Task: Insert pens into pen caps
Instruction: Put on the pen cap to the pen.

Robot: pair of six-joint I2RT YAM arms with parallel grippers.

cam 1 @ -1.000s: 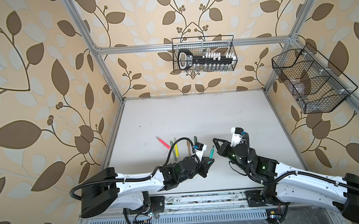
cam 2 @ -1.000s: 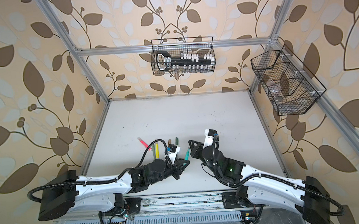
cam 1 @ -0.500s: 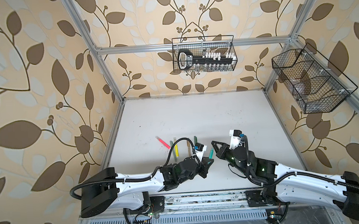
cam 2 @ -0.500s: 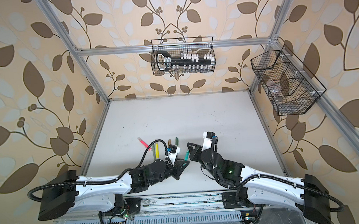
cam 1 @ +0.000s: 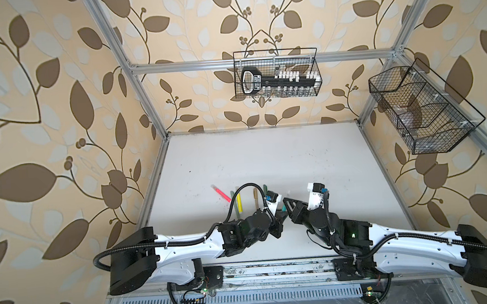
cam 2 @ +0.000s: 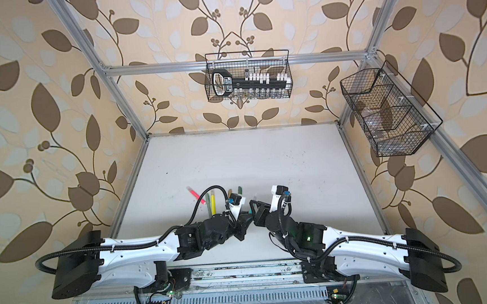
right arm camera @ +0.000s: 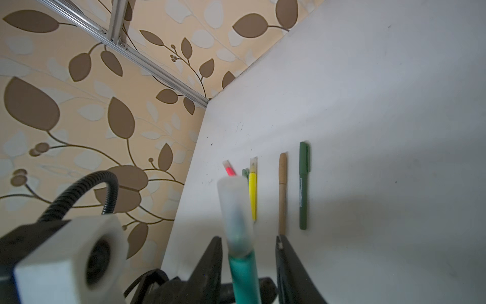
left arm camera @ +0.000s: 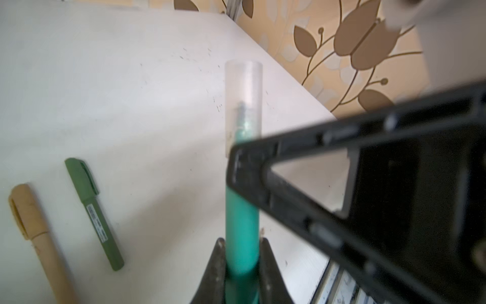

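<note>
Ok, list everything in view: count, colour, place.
table: one, white, under both arms.
back basket: one, black wire, back wall.
side basket: one, black wire, side wall.
pink marker: one, clear-capped, on table.
grey-green pen: one, beside pink marker.
yellow marker: one, clear-capped, on table.
tan pen: one, capped, beside yellow marker.
dark green pen: one, capped, beside tan pen.
green marker: one, in left hand.
clear cap: one, on green marker's tip.
left hand: shut on green marker.
right hand: open, flanking clear cap.

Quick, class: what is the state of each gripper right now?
Left gripper: closed, holding the green marker, which wears a clear cap.
Right gripper: open, jaws apart either side of that marker, not gripping.
</note>
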